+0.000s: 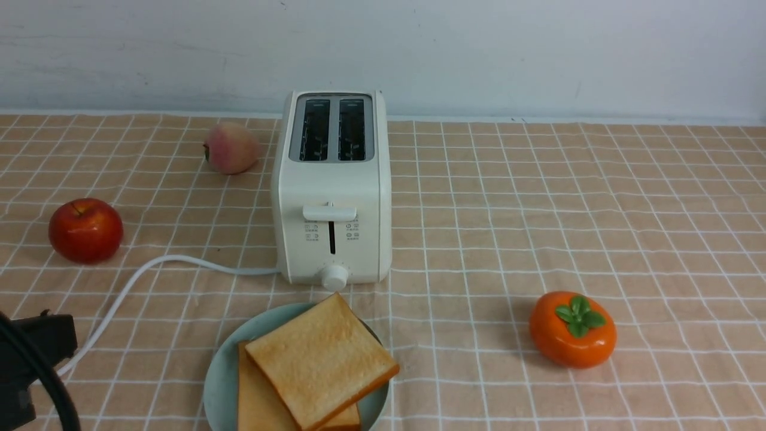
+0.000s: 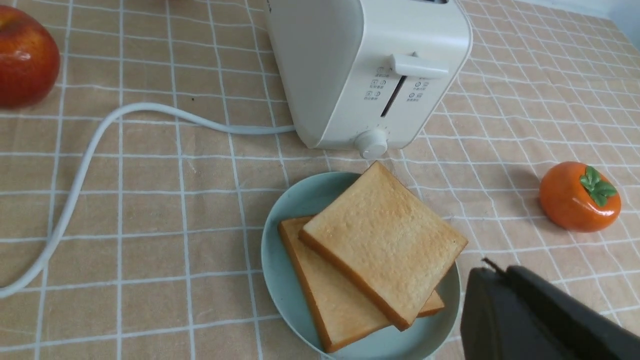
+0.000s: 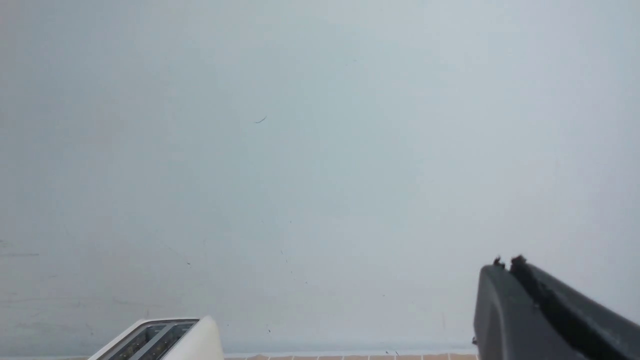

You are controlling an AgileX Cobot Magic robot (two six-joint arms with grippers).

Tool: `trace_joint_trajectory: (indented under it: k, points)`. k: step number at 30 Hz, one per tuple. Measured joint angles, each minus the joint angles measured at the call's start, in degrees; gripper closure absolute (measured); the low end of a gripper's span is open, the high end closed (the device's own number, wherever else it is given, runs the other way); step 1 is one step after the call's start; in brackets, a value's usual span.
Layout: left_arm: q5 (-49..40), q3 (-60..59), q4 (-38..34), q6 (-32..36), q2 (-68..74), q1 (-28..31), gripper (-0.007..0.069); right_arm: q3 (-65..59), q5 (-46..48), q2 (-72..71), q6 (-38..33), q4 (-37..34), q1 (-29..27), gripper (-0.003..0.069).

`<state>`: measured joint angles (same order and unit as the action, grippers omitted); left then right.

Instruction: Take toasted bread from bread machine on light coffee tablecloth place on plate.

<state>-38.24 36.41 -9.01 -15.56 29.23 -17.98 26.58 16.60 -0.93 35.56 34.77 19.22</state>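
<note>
Two slices of toasted bread lie stacked on the plate (image 1: pixel 222 374) in front of the bread machine (image 1: pixel 332 197). The upper slice (image 1: pixel 320 359) lies askew over the lower one (image 1: pixel 257 398). Both toaster slots are empty. In the left wrist view the upper slice (image 2: pixel 380 240), the lower slice (image 2: pixel 325 300), the plate (image 2: pixel 282 280) and the bread machine (image 2: pixel 350 65) all show. My left gripper (image 2: pixel 492 270) is shut and empty, raised well to the left of the plate. My right gripper (image 3: pixel 505 263) is shut and empty, raised and facing the wall, out of the front view.
The light coffee tablecloth (image 1: pixel 538 209) covers the table. A red apple (image 1: pixel 85 230) and a peach (image 1: pixel 230 148) lie left of the toaster, and an orange persimmon (image 1: pixel 573 329) lies to its right. The white cord (image 1: pixel 137 275) runs left toward my left arm (image 1: pixel 36 347).
</note>
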Motion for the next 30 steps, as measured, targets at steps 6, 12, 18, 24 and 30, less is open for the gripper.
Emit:
trace_joint_trajectory:
  k: [6, 12, 18, 24, 30]
  points:
    - [-0.05, 0.00, 0.00, 0.00, 0.00, 0.00, 0.0624, 0.00, -0.16, 0.00, 0.00, 0.00, 0.00, 0.0653]
    - [6.70, -3.98, 1.95, 1.04, -2.52, 0.00, 0.0622, 0.00, -0.23, 0.00, 0.00, 0.00, 0.00, 0.0649]
    - [24.39, -20.04, 5.27, 1.52, -14.04, 1.92, 0.0618, 0.00, -0.23, 0.00, 0.00, 0.00, 0.00, 0.0642]
    - [32.61, -36.01, 5.63, 1.47, -24.97, 8.74, 0.0611, 0.00, -0.23, 0.00, 0.00, 0.00, 0.00, 0.0638]
    - [21.70, -37.94, 6.31, 1.47, -29.84, 10.50, 0.0607, 0.00, -0.44, -0.02, 0.00, 0.00, 0.00, 0.0636]
